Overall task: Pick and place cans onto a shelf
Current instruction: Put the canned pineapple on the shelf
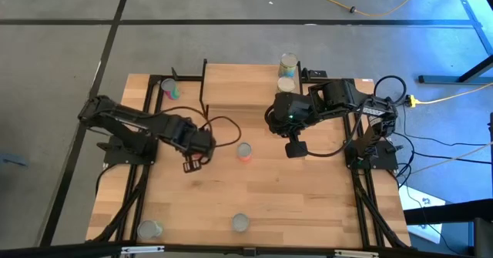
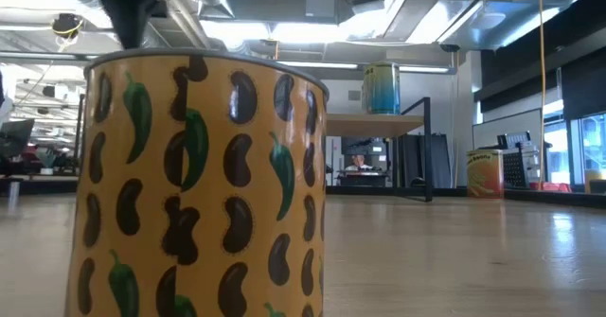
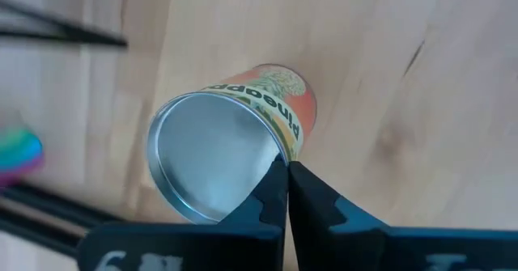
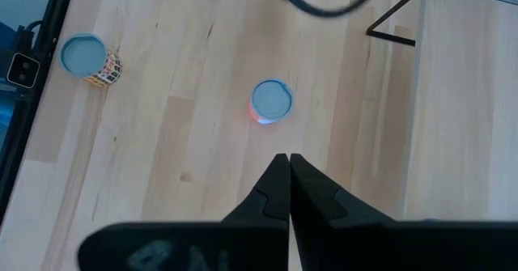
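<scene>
Left tool closed, pineapple can just beyond

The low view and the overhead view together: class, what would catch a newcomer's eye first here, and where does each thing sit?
The yellow can printed with dark beans and green peppers fills the low view's near left. From above, the left gripper hangs shut and empty near the table's middle, beside an upright orange-red can. Two more cans stand on the shelf at the far edge, by the shut right gripper.
</scene>
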